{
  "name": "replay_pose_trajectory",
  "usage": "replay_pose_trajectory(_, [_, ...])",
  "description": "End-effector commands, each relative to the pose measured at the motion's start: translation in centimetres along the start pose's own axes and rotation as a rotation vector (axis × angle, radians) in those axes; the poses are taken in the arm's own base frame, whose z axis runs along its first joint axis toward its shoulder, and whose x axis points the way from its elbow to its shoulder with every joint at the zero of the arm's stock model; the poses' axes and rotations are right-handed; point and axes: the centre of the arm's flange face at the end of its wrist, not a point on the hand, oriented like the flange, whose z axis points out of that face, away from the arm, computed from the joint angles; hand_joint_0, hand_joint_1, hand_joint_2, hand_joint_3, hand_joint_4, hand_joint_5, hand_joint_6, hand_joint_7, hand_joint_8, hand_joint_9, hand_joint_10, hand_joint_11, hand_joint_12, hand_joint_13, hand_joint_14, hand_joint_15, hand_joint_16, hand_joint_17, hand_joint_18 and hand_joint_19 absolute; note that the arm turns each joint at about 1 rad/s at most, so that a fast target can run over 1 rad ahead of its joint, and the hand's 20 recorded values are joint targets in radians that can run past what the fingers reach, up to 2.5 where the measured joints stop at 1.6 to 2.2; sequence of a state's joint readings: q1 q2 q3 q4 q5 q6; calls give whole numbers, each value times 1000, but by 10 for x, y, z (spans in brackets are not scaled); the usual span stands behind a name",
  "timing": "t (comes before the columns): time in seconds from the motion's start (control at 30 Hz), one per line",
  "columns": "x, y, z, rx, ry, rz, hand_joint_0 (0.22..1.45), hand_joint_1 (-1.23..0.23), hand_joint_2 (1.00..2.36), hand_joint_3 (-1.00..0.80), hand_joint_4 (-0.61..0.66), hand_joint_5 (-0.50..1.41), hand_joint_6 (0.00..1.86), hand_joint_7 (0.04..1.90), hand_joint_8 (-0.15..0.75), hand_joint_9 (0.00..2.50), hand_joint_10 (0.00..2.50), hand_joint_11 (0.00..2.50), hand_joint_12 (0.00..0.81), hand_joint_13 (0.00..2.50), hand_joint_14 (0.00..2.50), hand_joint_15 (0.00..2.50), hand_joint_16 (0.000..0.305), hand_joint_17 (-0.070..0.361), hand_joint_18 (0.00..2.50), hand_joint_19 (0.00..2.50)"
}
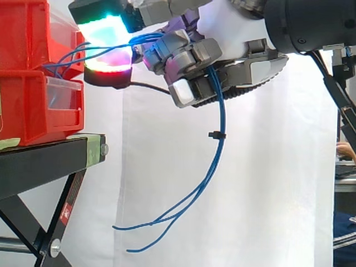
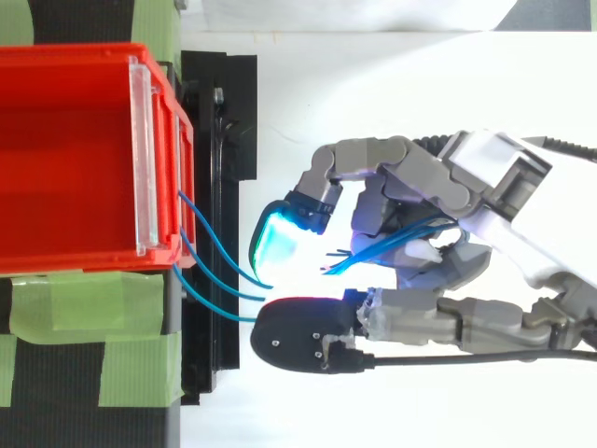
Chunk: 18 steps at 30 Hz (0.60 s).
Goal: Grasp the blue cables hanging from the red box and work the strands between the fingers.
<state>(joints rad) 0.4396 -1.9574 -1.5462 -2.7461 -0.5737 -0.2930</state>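
Observation:
Thin blue cables (image 1: 216, 146) run out of the upper red bin (image 1: 25, 33) and pass through my hand (image 1: 192, 55), which is curled round them just to the right of the bins. Below the hand the strands hang down, bound by a small black tie (image 1: 216, 134), and fan out into loose ends (image 1: 139, 236) near the bottom. From above, three blue strands (image 2: 216, 271) leave the red bin (image 2: 75, 159) at its front lip and lead into my hand (image 2: 420, 233), between its glowing pads (image 2: 278, 238) and the curled fingers.
A second red bin (image 1: 39, 105) sits below the first on a black stand (image 1: 50, 158) marked with green tape (image 2: 89, 308). A white curtain hangs behind. At the far right edge of the side view is a person's arm (image 1: 345, 149) beside other equipment.

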Motion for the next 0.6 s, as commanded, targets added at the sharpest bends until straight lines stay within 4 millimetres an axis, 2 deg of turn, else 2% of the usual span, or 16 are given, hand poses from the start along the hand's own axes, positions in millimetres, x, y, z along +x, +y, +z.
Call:
replay_pose_trajectory(0.0, [0, 0, 0, 0, 1, 0, 1101, -652, 1013, 466, 279, -50, 964, 1098, 550, 399, 2500, 2500, 591, 1087, 2500, 1607, 62, 140, 1438, 517])
replay_pose_trajectory(0.1, [1, -1, 0, 0, 1, -1, 1102, -659, 1010, 542, 274, -60, 982, 1099, 549, 374, 2500, 2500, 577, 1074, 2500, 1603, 62, 140, 1434, 565])
replay_pose_trajectory(0.47, [0, 0, 0, 1, 1, 23, 1085, -713, 1008, 584, 259, -69, 896, 1121, 539, 299, 2500, 2500, 596, 1019, 2500, 1638, 66, 148, 1407, 567])
replay_pose_trajectory(0.53, [0, 0, 0, 1, 1, 27, 1088, -732, 1004, 606, 262, -60, 858, 1131, 532, 277, 2500, 2500, 591, 1000, 2500, 1641, 66, 149, 1368, 551])
replay_pose_trajectory(0.57, [0, 0, 0, 1, 1, 28, 1074, -763, 1002, 613, 261, -42, 761, 1167, 529, 240, 2500, 2500, 599, 983, 2500, 1631, 68, 154, 1368, 556])
